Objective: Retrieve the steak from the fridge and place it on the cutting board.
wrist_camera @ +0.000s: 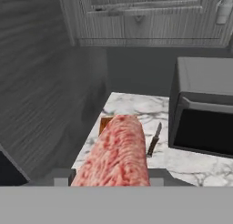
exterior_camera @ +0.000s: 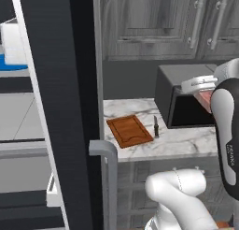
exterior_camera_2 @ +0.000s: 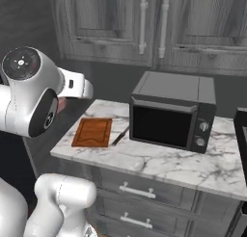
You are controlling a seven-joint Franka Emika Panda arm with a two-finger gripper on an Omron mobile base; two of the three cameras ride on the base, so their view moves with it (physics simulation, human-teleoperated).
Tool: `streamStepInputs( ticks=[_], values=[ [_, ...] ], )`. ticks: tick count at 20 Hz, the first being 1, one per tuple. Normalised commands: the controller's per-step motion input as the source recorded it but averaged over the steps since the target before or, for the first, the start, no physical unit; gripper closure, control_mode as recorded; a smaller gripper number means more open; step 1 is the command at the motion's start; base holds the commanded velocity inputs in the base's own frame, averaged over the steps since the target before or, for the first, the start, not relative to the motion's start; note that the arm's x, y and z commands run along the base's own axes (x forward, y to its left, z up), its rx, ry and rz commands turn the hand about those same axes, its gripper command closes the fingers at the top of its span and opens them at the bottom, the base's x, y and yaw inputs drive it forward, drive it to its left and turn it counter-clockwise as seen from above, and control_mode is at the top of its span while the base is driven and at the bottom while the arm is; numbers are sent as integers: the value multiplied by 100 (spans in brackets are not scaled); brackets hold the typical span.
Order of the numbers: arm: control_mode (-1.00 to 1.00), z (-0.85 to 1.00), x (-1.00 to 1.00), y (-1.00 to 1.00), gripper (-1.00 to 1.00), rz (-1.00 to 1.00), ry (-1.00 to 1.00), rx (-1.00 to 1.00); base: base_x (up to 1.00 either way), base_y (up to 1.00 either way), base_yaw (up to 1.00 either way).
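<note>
1. Steak [wrist_camera: 119, 155], pinkish-red slab, is filling the lower centre of the hand view, its long axis running away from the camera.
2. Gripper [exterior_camera: 204, 94] is clenching the steak, carrying it at the right of the left base view, above the counter [exterior_camera_2: 159, 164].
3. Cutting board [exterior_camera: 129, 130] is lying lower and left of the claw, with a knife [exterior_camera: 156, 126] just beside it.
4. Arm is bending high, forearm reaching level toward the microwave [exterior_camera_2: 173, 113].

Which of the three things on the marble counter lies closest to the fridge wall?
The cutting board, the reddish-brown wooden rectangle at the counter's fridge-side end. The knife lies just beyond it, and the black microwave stands farther along still.
</note>
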Motion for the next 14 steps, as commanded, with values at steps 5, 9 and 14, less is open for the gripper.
streamStepInputs(
  ticks=[5,9,14],
  values=[
    [100,0,0,0,100,0,0,0,60,0,3],
    [-100,-18,0,0,100,3,2,0,6,0,7],
    [-100,-94,4,13,100,12,7,0,0,0,0]
  ],
)
